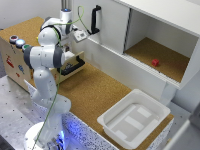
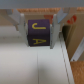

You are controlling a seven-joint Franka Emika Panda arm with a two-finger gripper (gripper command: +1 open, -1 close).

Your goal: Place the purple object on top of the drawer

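We see one white arm (image 1: 44, 60) reaching over the cork tabletop (image 1: 95, 97) toward the low wooden cabinet at the exterior view's left. One plywood drawer (image 1: 72, 65) stands pulled out, its black bar handle facing us; its contents are hidden. Far right, the one white cupboard (image 1: 150, 45) holds a single small red object (image 1: 155, 62). Near right, one white tray (image 1: 134, 117) sits with only flat white inserts inside. In the wrist view, the fingers (image 2: 39, 31) are clamped on the one purple object (image 2: 39, 33), a block with yellow lettering, long axis running finger to finger, over a pale surface.
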